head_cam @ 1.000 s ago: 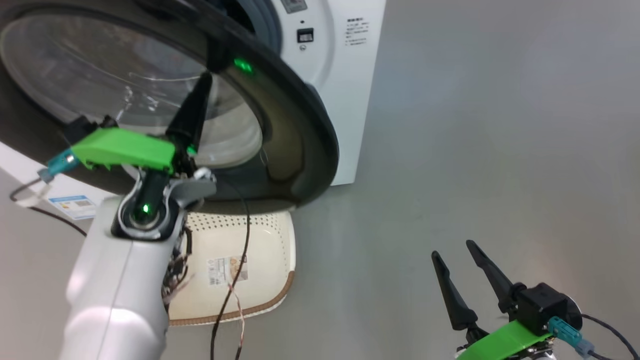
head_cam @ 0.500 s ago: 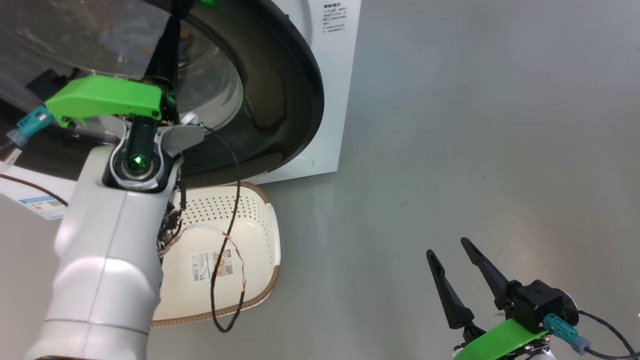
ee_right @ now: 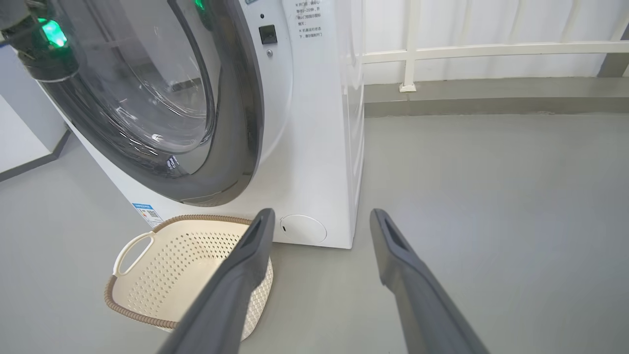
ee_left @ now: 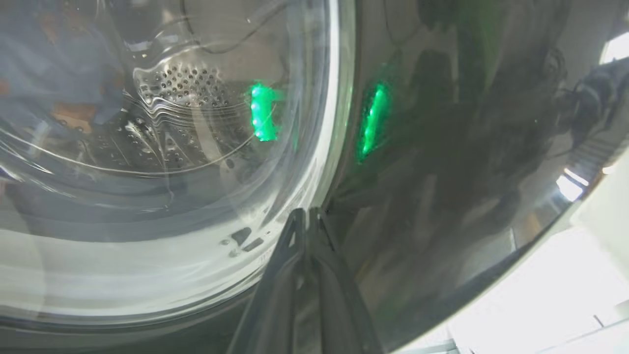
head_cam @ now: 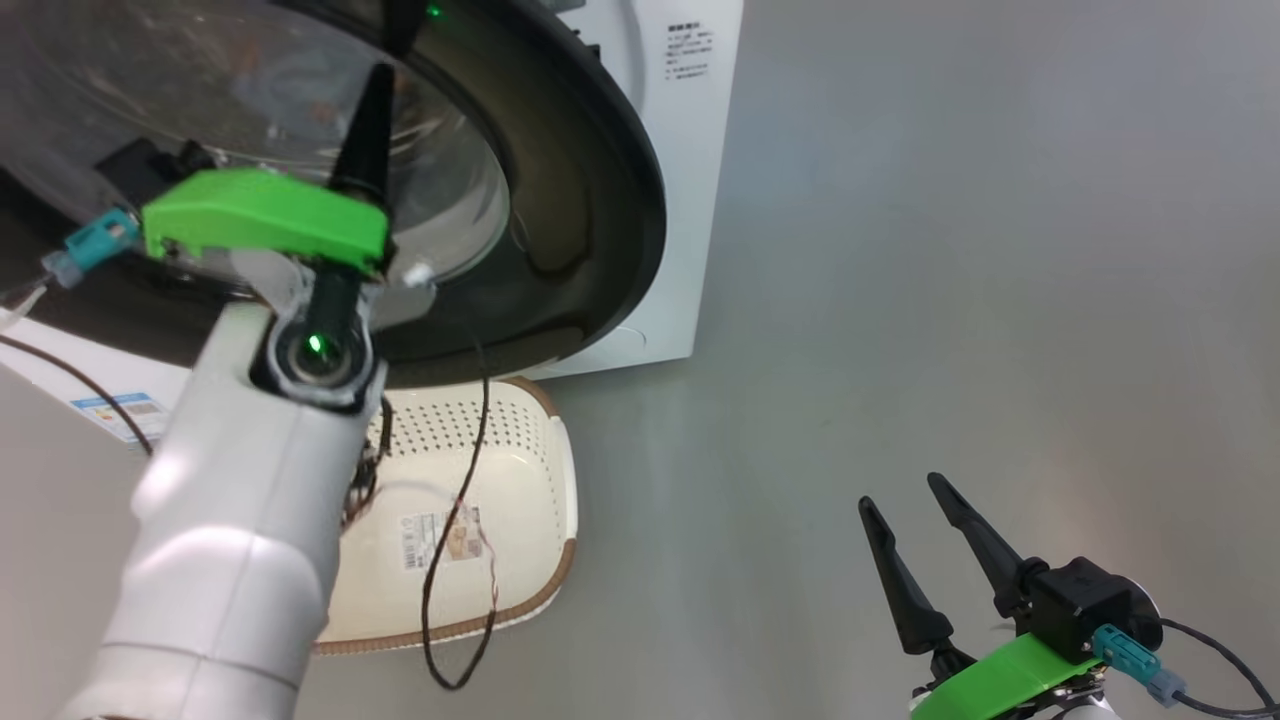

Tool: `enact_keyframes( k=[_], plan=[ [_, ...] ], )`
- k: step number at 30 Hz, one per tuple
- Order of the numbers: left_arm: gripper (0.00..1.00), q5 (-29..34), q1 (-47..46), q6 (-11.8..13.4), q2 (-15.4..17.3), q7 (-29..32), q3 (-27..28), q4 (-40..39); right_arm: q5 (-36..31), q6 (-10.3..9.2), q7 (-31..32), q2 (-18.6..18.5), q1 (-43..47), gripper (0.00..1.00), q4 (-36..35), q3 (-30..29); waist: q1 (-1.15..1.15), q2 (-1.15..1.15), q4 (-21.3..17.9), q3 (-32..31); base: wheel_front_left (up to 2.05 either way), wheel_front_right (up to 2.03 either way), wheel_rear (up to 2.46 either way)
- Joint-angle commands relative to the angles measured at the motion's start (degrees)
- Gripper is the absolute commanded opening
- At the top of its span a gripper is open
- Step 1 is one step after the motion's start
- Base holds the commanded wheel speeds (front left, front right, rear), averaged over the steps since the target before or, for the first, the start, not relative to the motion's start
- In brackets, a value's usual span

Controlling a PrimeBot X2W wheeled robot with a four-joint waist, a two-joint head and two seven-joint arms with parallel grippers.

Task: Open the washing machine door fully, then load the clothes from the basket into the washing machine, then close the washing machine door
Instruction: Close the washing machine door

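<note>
The washing machine door (head_cam: 600, 200), a wide black ring around clear glass, lies close against the white washing machine (head_cam: 700, 150); whether it is latched I cannot tell. My left gripper (head_cam: 381, 72) is shut, its fingers pointing up on the door. In the left wrist view its tips (ee_left: 307, 212) rest where the glass meets the black ring (ee_left: 442, 147). Behind the glass, light-blue clothes (ee_left: 29, 59) lie blurred in the steel drum. The cream basket (head_cam: 520, 440) stands on the floor below the door, holding nothing but its sticker. My right gripper (head_cam: 902, 492) hangs open at the lower right.
Grey floor spreads to the right of the machine. A round lower hatch (ee_right: 303, 229) sits beside the basket (ee_right: 196, 250). A white railing (ee_right: 491, 49) runs along the back wall. A dark cable (head_cam: 450, 560) dangles from my left arm over the basket.
The door has swung in toward the machine front with my shut left gripper on it. The head view has shifted. My right gripper has stayed in place, open.
</note>
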Motion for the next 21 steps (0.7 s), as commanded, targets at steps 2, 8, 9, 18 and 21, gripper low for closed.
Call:
enact_keyframes(
  k=[2, 8, 9, 18, 21],
  plan=[
    [0.57, 5.2, 1.96, -0.6, 4.08, -4.66, -1.94, -1.11, 0.12, 0.09, -0.27, -0.12, -0.72, 1.0, -1.26, 0.42, 0.0, 0.0, 1.58, -1.29, 0.0, 0.0, 0.0],
    [1.0, 14.44, 7.61, -0.6, 6.04, -12.63, -7.35, 1.9, -0.04, 0.09, -0.27, 0.1, 0.73, 1.0, -1.37, -0.89, 0.0, 0.0, 4.65, -4.03, 0.0, 0.0, 0.0],
    [1.0, 15.55, 8.8, -0.6, 6.06, -13.07, -7.73, 2.58, -0.05, 0.09, -0.27, 0.06, 1.03, 1.0, -1.33, -1.04, 0.0, 0.0, 5.18, -4.58, 0.0, 0.0, 0.0],
    [1.0, 34.25, 22.53, 5.1, 7.24, -13.91, -3.7, -3.23, -0.22, 0.09, -0.27, -0.23, 3.0, 1.0, -1.68, -1.83, 0.0, 0.0, 9.39, -8.61, 0.0, 0.0, 0.0],
    [1.0, 40.93, 29.32, 7.09, 6.95, -13.92, 0.18, -9.06, -0.26, 0.09, -0.27, -0.4, 3.28, 1.0, -1.89, -1.9, 0.0, 0.0, 10.72, -9.17, 0.0, 0.0, 0.0]
  ],
)
